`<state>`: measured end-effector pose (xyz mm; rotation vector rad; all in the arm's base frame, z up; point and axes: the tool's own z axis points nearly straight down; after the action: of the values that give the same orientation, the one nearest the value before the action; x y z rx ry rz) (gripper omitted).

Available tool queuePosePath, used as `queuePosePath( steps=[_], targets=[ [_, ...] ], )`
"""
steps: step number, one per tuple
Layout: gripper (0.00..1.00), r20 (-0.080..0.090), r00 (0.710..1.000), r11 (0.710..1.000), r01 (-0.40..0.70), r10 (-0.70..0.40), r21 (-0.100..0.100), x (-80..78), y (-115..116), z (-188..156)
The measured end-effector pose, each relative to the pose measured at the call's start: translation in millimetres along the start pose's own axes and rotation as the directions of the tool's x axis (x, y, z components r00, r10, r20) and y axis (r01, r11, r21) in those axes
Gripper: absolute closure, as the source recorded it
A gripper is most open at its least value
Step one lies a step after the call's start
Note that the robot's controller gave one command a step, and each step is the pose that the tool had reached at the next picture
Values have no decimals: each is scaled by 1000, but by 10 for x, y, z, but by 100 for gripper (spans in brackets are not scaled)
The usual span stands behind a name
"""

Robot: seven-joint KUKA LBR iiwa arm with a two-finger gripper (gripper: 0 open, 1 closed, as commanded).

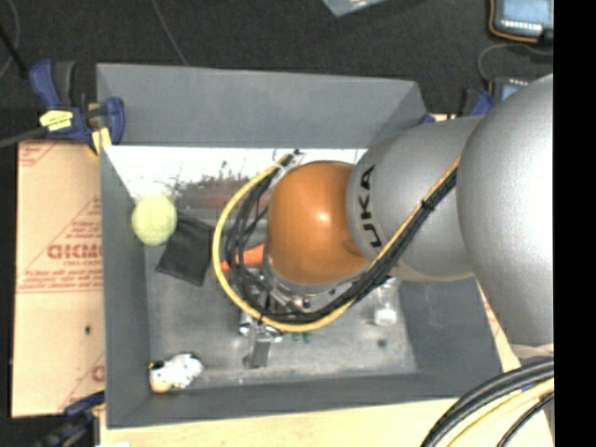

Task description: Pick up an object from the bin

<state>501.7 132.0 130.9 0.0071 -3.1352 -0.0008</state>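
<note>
Nothing can be singled out yet as the thing being picked. The nearest candidate is a small green bit (300, 336) lying on the floor of the bin (261, 119), near the front and about the middle, just beside the gripper (258, 343) on its right. The gripper is down low, close to the floor, over what looks like bare metal. How wide it stands cannot be told from above, and nothing can be seen in its hold. Further right, past the green bit, lies a small white piece (385, 317). Behind the gripper, an orange thing (244, 259) pokes out from under the looped cables (228, 240) and the round orange cover (312, 222) on the wrist. To the left lies a flat black pad (186, 250), with a yellow-green ball (154, 220) touching its far corner against the left wall. A small white, yellow and black toy (175, 372) sits well apart in the front left corner. By my reading the descent into the bin is done, while the grasp itself and the lift out are left to do.
</note>
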Motion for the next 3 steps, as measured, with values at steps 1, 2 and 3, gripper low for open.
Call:
queuePosePath(
  steps=[1,2,3],
  targets=[
    [0,7,1000,1000,-3,3,-1,-19,-4,-40],
    [0,12,999,999,44,-44,-2,47,-108,84],
    [100,9,1000,1000,-1,1,-4,220,-644,489]
  ],
)
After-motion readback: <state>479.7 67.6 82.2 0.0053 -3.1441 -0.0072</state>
